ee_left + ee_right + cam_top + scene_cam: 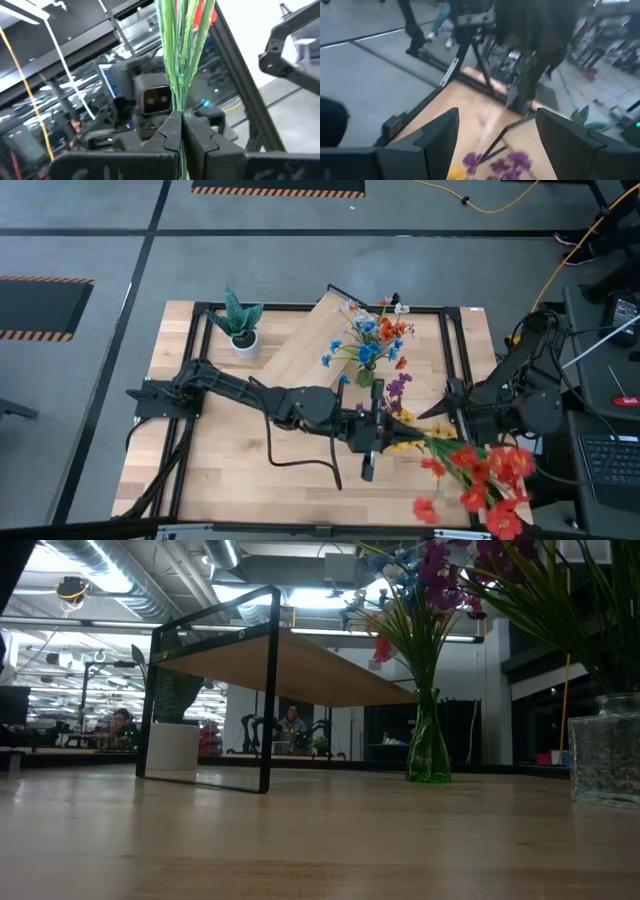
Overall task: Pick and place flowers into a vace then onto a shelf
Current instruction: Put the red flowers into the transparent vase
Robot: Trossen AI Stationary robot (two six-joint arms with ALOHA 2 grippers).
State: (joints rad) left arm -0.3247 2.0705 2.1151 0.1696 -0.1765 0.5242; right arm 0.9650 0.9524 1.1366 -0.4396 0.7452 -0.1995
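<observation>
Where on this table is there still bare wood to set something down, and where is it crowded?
Bare: the near-left tabletop, in front of the left arm, and the strip between the white plant pot and that arm. Crowded: the right half, around the vase, the shelf, the left gripper shut on a bunch of flower stems, and the open right gripper.

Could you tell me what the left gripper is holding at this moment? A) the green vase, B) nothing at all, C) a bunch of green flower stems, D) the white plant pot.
C: in the left wrist view the left gripper is shut on a bunch of green flower stems, while the green vase stands on the table beside the shelf.
</observation>
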